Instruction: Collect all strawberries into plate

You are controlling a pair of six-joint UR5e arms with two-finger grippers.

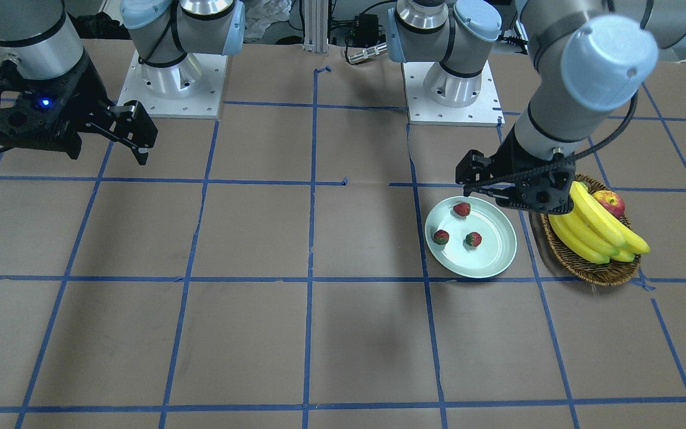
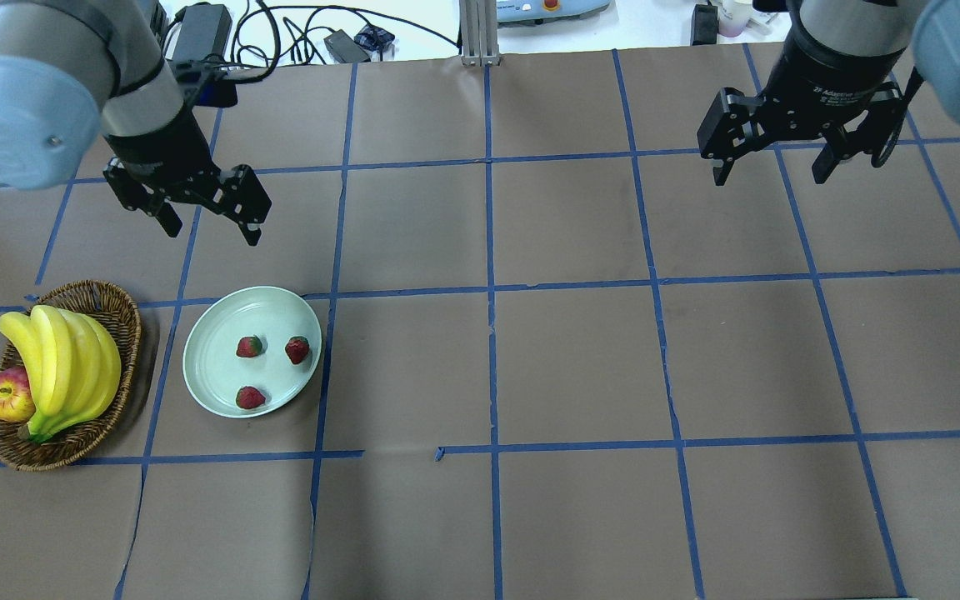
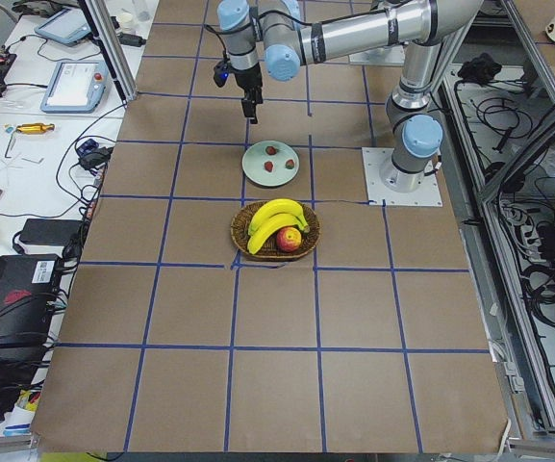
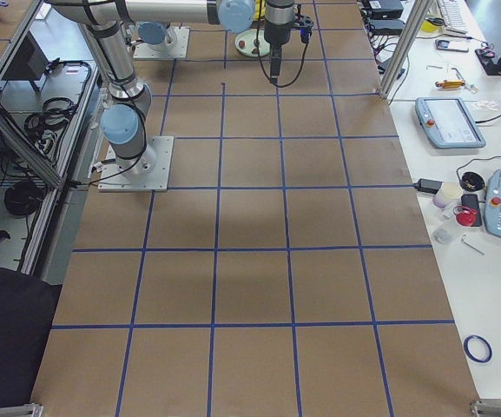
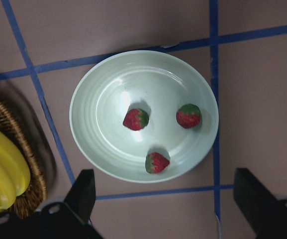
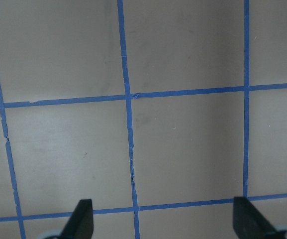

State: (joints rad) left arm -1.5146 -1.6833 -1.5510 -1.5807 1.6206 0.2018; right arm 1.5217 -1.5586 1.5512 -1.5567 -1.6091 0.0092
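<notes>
Three small red strawberries with green caps point(image 2: 249, 347) point(image 2: 297, 350) point(image 2: 250, 398) lie apart from one another inside the pale mint plate point(image 2: 213, 358) on the left part of the table. The left wrist view looks straight down on the plate point(image 5: 108, 99) and the strawberries point(image 5: 136, 119) point(image 5: 188, 116) point(image 5: 156, 163). My left gripper point(image 2: 212, 232) hangs open and empty above the table just beyond the plate's far rim. My right gripper point(image 2: 770, 177) is open and empty far off on the right side, over bare paper point(image 6: 183, 149).
A brown wicker basket point(image 2: 117, 310) holding bananas point(image 2: 63, 358) and a red-yellow apple point(image 2: 9, 396) stands just left of the plate. Brown paper with a blue tape grid covers the table. Cables and devices lie beyond the far edge.
</notes>
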